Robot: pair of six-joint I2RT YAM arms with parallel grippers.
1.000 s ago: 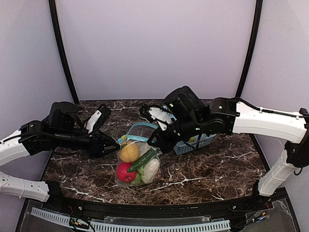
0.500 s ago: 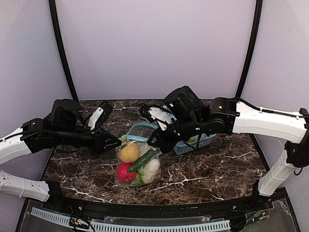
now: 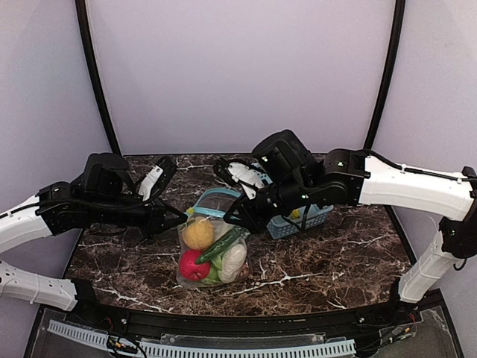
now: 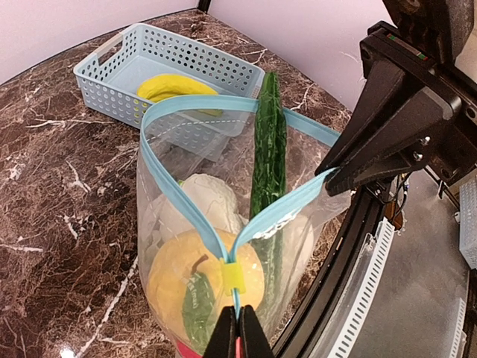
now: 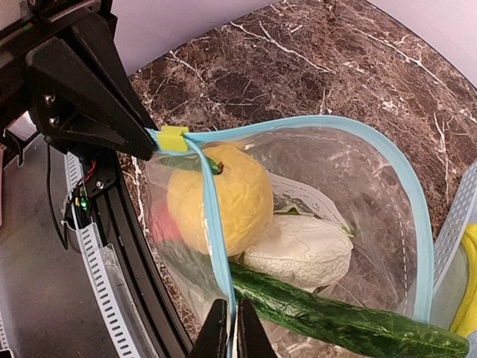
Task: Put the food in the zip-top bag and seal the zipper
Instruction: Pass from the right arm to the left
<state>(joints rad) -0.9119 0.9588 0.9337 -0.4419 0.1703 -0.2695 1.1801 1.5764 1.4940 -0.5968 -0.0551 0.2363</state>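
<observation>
The clear zip-top bag (image 3: 212, 253) stands on the table with its mouth gaping. Inside are an orange (image 3: 198, 234), a cucumber (image 3: 221, 246) poking out of the mouth, a white cauliflower (image 3: 233, 259) and a red apple (image 3: 192, 266). My left gripper (image 4: 238, 313) is shut on the teal zipper (image 4: 179, 201) at its left end, just behind the yellow slider (image 4: 233, 277). My right gripper (image 5: 229, 309) is shut on the near strip of the zipper (image 5: 212, 224), beside the cucumber (image 5: 343, 317). The two grippers (image 3: 181, 216) (image 3: 231, 218) hold opposite ends of the mouth.
A light blue lattice basket (image 4: 97, 67) stands behind the bag, to the right, with a yellow banana (image 4: 179, 88) in it. The table's black front rail (image 5: 141, 246) runs close to the bag.
My left gripper has stayed at the bag's corner and is shut on the zipper end. The right arm has hardly moved.
</observation>
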